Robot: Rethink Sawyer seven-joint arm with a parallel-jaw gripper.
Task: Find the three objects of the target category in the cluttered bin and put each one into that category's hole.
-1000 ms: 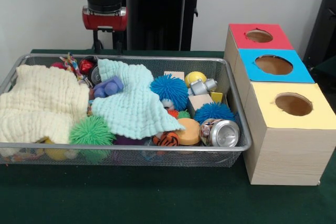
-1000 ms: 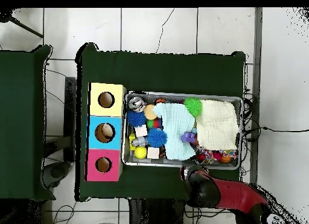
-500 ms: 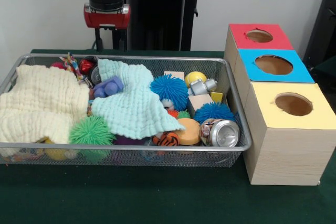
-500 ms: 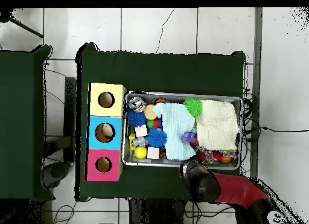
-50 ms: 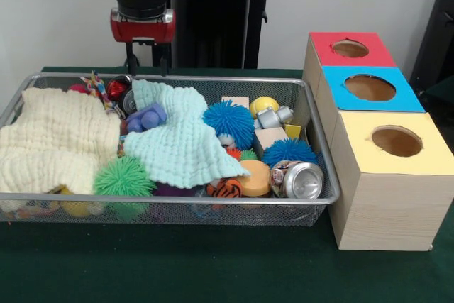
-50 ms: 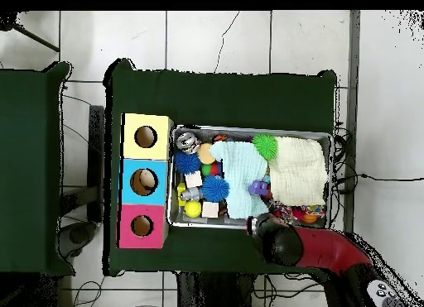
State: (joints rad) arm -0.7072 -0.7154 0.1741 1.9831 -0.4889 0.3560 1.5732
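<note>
Hovering above the far rim of the wire bin [image 5: 312, 115], the gripper [image 5: 147, 53] shows two thin dark fingers hanging apart with nothing between them, so it reads as spread and empty. From there, at about 6 o'clock in the front view, a purple plastic toy [image 5: 145, 117] rests on the mint-green knitted cloth [image 5: 181, 140]; at 7 o'clock a cream cloth [image 5: 55, 140] covers that end of the bin. Which category is wanted cannot be told, but three spiky balls match the count: one blue [image 5: 230, 121] at roughly 4 o'clock from the gripper, a second blue [image 5: 289, 151] farther along the same line, and a green one [image 5: 124, 177] at 6 o'clock against the near wall. These look soft, light and springy, with rubbery hairs that would give under the fingers; closing across the middle of the body seems safest. A crushed can [image 5: 298, 179] lies in the corner nearest the boxes, beside an orange disc [image 5: 255, 177]. Red [image 5: 351, 49], blue [image 5: 370, 88] and yellow [image 5: 396, 141] holes wait at 3 to 4 o'clock.
</note>
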